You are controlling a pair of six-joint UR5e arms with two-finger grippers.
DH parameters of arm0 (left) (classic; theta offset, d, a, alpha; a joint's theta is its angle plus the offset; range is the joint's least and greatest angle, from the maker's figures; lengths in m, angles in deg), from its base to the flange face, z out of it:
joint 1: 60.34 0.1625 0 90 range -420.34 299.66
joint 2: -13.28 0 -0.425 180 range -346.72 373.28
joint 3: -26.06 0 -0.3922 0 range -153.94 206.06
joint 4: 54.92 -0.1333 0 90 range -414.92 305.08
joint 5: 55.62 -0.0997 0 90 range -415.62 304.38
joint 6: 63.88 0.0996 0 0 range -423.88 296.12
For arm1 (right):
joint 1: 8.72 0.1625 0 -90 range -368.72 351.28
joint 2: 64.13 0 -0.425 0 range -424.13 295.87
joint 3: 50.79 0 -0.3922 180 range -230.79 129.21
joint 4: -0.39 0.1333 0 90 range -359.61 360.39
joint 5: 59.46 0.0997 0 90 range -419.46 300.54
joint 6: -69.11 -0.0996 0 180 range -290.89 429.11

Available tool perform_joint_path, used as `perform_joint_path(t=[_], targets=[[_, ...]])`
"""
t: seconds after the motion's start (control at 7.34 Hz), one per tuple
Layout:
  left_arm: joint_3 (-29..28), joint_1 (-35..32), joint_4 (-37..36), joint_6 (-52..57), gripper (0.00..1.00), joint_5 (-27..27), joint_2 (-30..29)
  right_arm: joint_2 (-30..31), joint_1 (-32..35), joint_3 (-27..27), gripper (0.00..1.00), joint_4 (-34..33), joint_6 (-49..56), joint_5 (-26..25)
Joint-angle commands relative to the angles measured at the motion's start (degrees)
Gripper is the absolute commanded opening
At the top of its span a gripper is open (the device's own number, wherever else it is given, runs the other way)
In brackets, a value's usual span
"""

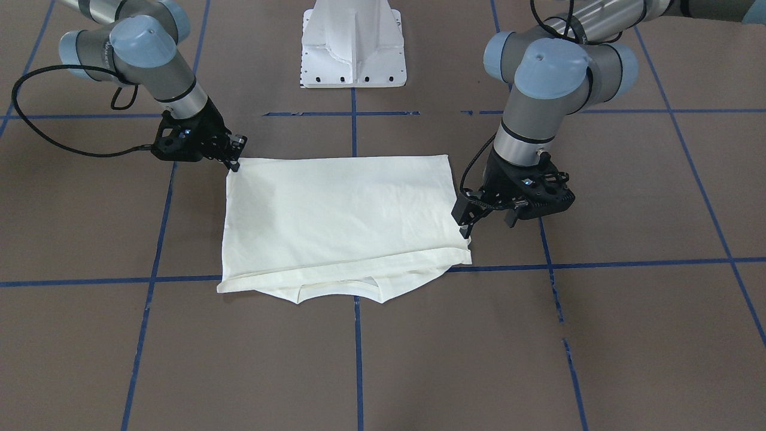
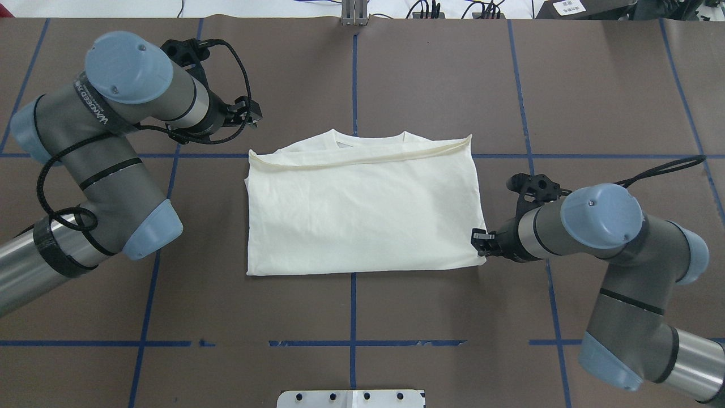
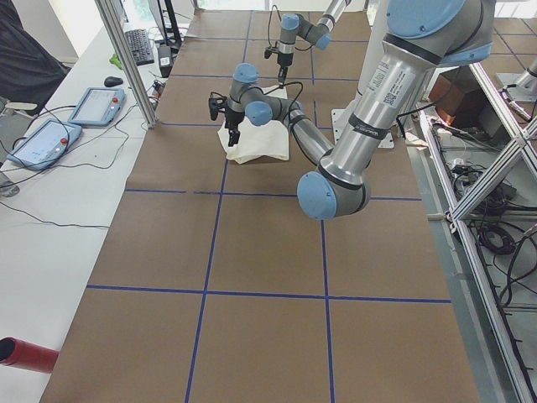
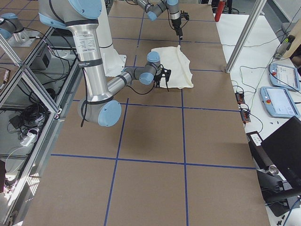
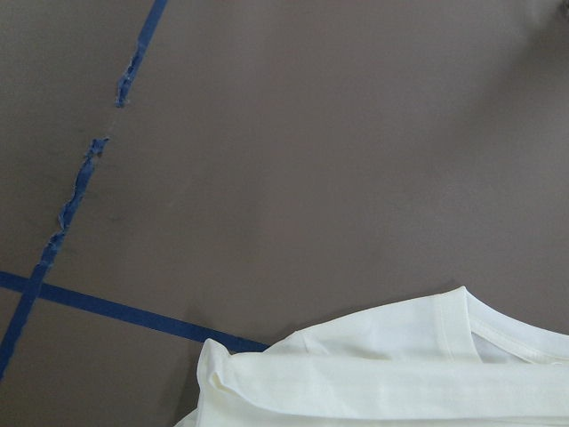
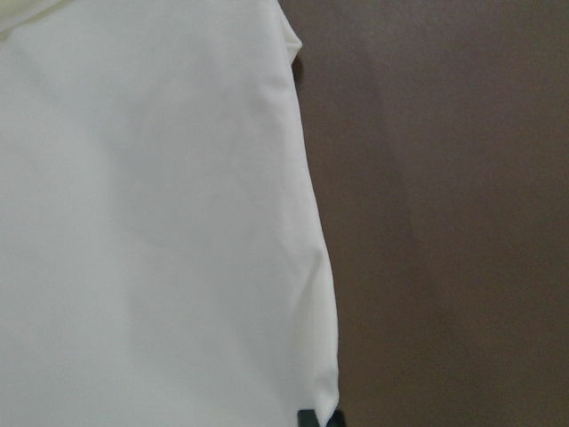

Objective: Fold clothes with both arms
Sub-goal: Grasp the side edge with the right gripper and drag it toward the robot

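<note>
The cream T-shirt (image 1: 341,215) lies folded flat with its plain back up, and its ribbed neckline (image 2: 368,139) peeks out at the far edge. The print is hidden. My right gripper (image 1: 235,163) is low at the shirt's near right corner. Its fingertips (image 6: 307,418) are close together at the cloth's edge (image 6: 329,356), seemingly pinched on it. My left gripper (image 1: 488,226) is open and empty, just off the shirt's far left corner (image 5: 218,365). In the overhead view it (image 2: 253,115) sits beyond that corner. The shirt also shows in both side views (image 3: 256,147) (image 4: 176,66).
The white pedestal base (image 1: 353,54) stands behind the shirt on the robot's side. Blue tape lines (image 2: 352,85) grid the brown table cover. Control tablets (image 3: 42,138) and cables lie on the side desk beyond the far edge.
</note>
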Motion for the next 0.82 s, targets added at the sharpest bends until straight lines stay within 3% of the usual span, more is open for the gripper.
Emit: perform_joint_path(t=[0.0, 0.14, 0.55, 0.68], targets=[[0.0, 0.1, 0.0, 0.0, 1.0, -0.1, 0.1, 8.0, -7.2, -5.8, 0.0, 0.0, 0.0, -2.0], [-0.1, 0.2, 0.0, -0.1, 1.0, -0.1, 0.1, 12.1, -11.4, -8.8, 0.0, 0.0, -0.8, -2.0], [-0.6, 0.2, 0.3, 0.0, 1.0, -0.1, 0.1, 14.0, -21.0, -11.9, 0.0, 0.0, -9.7, -2.4], [-0.6, 0.2, 0.3, 0.0, 1.0, 0.0, 0.0, 14.3, -22.1, -11.9, 0.44, 0.0, -9.9, -2.3]])
